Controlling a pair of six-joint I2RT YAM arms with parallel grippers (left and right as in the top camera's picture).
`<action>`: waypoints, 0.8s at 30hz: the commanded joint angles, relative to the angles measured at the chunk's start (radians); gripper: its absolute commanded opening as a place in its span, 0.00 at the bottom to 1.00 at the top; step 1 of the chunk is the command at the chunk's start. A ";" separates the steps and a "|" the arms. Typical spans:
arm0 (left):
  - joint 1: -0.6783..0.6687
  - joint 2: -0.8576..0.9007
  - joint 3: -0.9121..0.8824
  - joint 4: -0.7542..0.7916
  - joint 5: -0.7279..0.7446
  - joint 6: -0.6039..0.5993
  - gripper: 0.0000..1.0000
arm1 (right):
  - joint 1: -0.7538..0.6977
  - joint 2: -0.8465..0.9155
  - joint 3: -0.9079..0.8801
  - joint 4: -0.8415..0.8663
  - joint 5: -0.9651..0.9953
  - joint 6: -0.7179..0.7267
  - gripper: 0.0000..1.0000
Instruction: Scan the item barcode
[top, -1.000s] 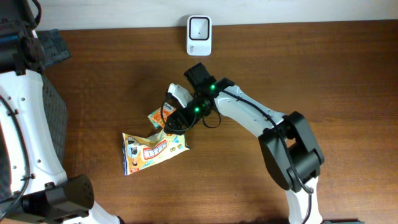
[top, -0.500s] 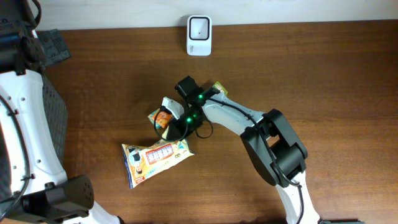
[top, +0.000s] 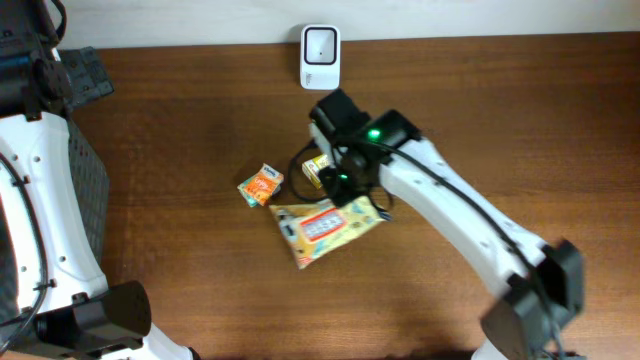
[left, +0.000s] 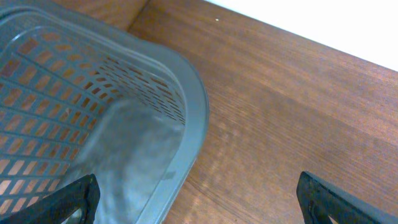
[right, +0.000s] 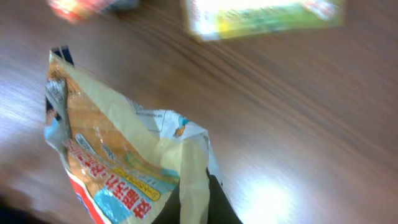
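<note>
Far to the left of the white rectangular barcode scanner, the grey perforated plastic basket sits under my left gripper. Its fingers are spread wide with nothing between them. That arm is well apart from the work, so I expect no trouble there.

In front of the scanner and a little to its left, a small orange packet lies loose on the brown wooden table.

Straight in front of the scanner is the glossy cream-and-orange snack bag, which I take to be the item to scan. My right gripper is pressed together on one thin edge of it, and the rest of the bag trails away skewed from that pinch.

A small yellow box lies just beside the gripper, between the bag and the scanner.

My worries, as I judge them:
- The slick film could slide out of such a narrow pinch if I swing fast.
- The loose body could twist or crumple, turning the code away from the scanner.
- The carry towards the scanner could sweep the yellow box along.

I cannot find the barcode in any view, so I may well present the wrong face.
</note>
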 joint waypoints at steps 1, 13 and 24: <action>0.004 0.002 -0.002 0.002 0.000 -0.010 0.99 | -0.006 -0.058 0.013 -0.140 0.380 0.186 0.04; 0.004 0.002 -0.002 0.001 0.000 -0.009 0.99 | 0.064 0.332 0.013 -0.314 0.879 0.398 0.04; 0.004 0.002 -0.002 0.002 0.000 -0.009 0.99 | 0.250 0.328 0.368 -0.198 0.072 -0.008 0.61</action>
